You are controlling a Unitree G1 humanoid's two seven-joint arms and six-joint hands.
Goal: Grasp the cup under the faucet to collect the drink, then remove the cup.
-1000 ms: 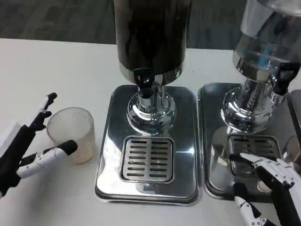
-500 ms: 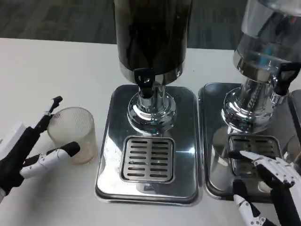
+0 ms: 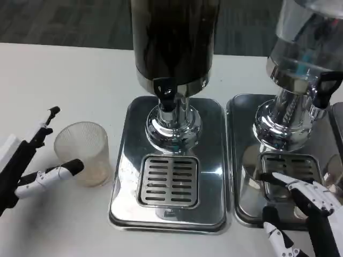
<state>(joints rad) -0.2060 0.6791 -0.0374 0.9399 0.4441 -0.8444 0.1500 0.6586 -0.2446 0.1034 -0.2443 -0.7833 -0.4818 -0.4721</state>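
Cup (image 3: 83, 152): translucent, ribbed plastic; upright on the white worktop (image 3: 64, 75), just left of the steel drip tray (image 3: 124, 160); not under the faucet (image 3: 165, 93).
Cup contents: faint tint near the base; liquid or shading, cannot be told.
Left hand (image 3: 27, 163): fingers spread apart, one tip above the cup's left rim side, another near its lower front wall; nothing grasped; contact with the wall too close to judge.
Right hand (image 3: 305, 206): fingers loosely splayed over the second tray (image 3: 241, 160) at the right, holding nothing.
Dispenser (image 3: 174, 37): dark cylinder on a polished base; black faucet over the slotted grate (image 3: 169, 181).
Second dispenser (image 3: 305, 59): clear body with its own black tap, on the right.
Handling, judged: likely very light and thin-walled; prone to buckling under a hard squeeze and to tipping when nudged; ribs should give some purchase.
Grip site, judged: mid-height on the wall, fingers on opposite sides, below the flexible rim; gentle pressure.
Hidden or cropped: tops of both dispensers cut off at the upper edge; left forearm cut at the left edge; right hand cut at the bottom; far side of the cup's base screened by its own wall.
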